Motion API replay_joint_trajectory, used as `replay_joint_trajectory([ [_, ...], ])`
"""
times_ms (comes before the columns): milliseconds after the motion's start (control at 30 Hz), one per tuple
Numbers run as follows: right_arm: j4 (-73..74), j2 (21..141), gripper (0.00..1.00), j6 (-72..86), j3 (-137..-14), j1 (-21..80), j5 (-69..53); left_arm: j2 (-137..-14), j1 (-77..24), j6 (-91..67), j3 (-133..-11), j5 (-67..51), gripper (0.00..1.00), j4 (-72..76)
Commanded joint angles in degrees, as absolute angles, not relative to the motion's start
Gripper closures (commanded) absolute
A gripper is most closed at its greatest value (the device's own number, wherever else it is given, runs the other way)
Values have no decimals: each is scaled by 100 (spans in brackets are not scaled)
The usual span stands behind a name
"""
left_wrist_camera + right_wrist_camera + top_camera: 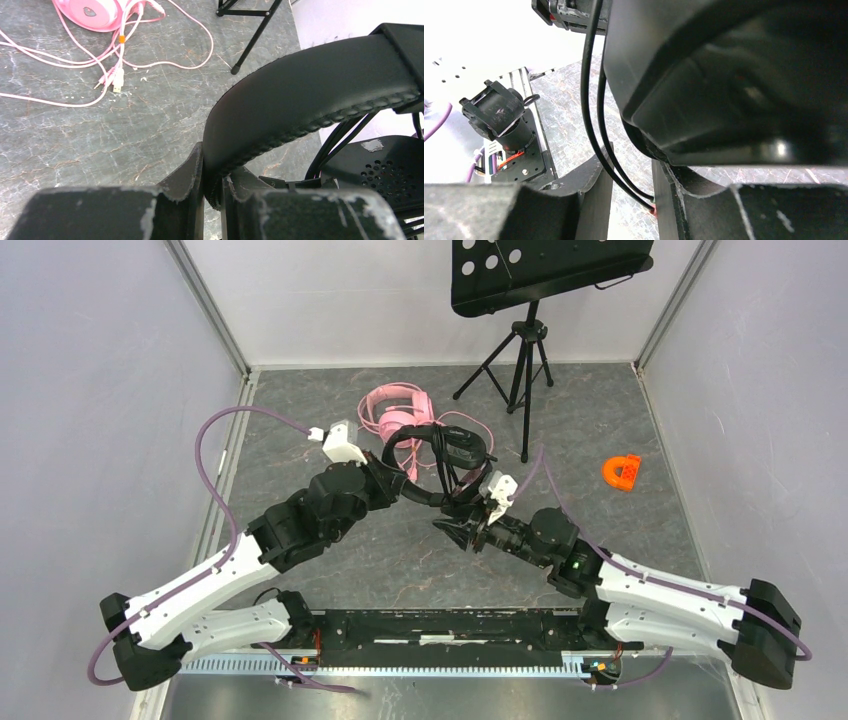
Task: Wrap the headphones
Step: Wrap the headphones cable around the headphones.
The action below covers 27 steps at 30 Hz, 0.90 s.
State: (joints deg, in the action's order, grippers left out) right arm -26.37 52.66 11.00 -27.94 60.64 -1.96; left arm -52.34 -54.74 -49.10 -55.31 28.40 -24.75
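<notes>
The black headphones [440,452] hang above the table between both arms. My left gripper [398,483] is shut on their padded headband [300,100], which is pinched between the jaws at the gripper [212,180]. My right gripper [450,525] sits under one black ear cup [734,75]. Its jaws stand apart, and two strands of the thin black cable [596,135] run down through the gap of the right gripper [631,195] and end against the right-hand finger. The pink headphones [395,415] lie on the table behind, with their pink cable [165,45] loose around them.
A black music stand [545,270] on a tripod [520,360] stands at the back, its legs close to the pink cable. A small orange plastic piece [621,472] lies at the right. White walls close in the left, right and back sides.
</notes>
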Motion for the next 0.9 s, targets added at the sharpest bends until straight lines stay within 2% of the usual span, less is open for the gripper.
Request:
replay_joint_trajectory([
  [0,-2675,4950,59,805,-2617,6078,-226,-5122,-5489,-5335,-5616,2690,98,-1674],
  [200,-2579,4633,52,450,-2336,6078,-180,-5105,-5489,-5300,-5649,2728,98,-1761],
  [467,-2496,4481,50,883,-2119,6073,252,-5164,-5484,-5278,-5755,2742,98,-1928],
  [600,-2440,4439,44,1006,-1997,6072,460,-5224,-5488,-5223,-5803,2841,98,-2092],
  [867,-2227,4622,46,1803,-1969,6069,702,-5363,-5488,-5238,-5871,2993,98,-2324],
])
